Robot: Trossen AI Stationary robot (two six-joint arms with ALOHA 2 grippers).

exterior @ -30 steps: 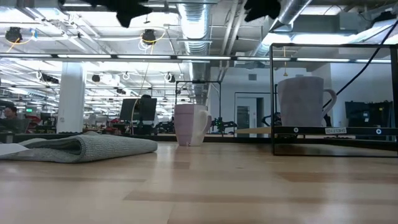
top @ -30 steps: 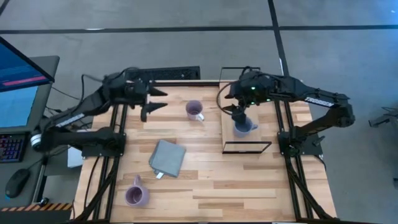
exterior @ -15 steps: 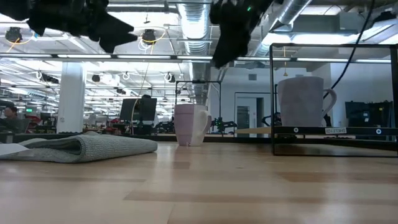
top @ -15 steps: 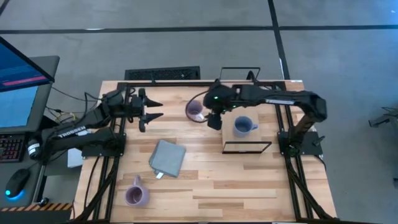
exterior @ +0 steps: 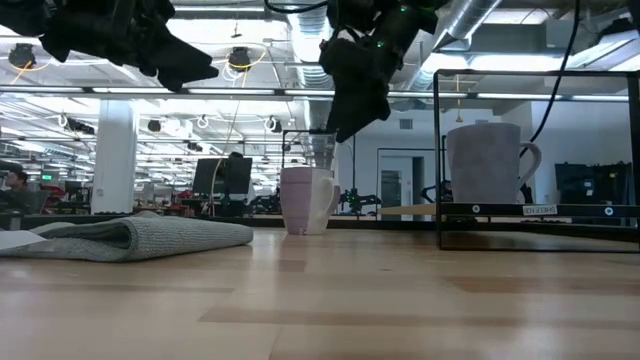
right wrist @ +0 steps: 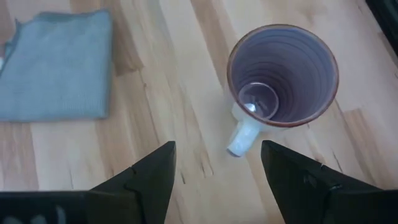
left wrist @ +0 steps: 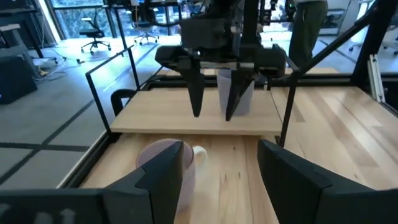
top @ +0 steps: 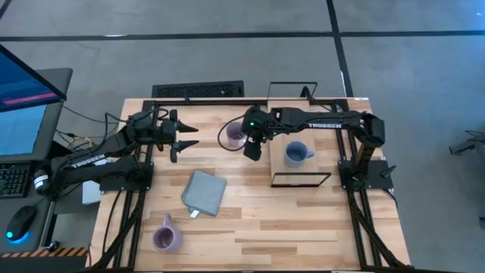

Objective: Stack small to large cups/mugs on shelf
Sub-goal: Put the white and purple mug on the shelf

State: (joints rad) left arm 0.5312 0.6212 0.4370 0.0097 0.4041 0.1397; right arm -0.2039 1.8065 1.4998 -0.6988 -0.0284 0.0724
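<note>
The narrow light-wood shelf on a black wire frame carries an upright blue-grey mug. Just beside its left edge, the right gripper hovers, jaws wide and empty, above bare tabletop by an upright pale lavender mug. The left gripper waits well apart, open, empty.

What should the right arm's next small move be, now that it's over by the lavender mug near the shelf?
Probably lower the right tool onto the lavender mug, shifting slightly so one finger drops inside its rim. Its jaws are open and empty, above the table, and the mug stands upright just ahead of them, handle toward the tool. The blue-grey mug already sits on the shelf; the left tool waits, open.
</note>
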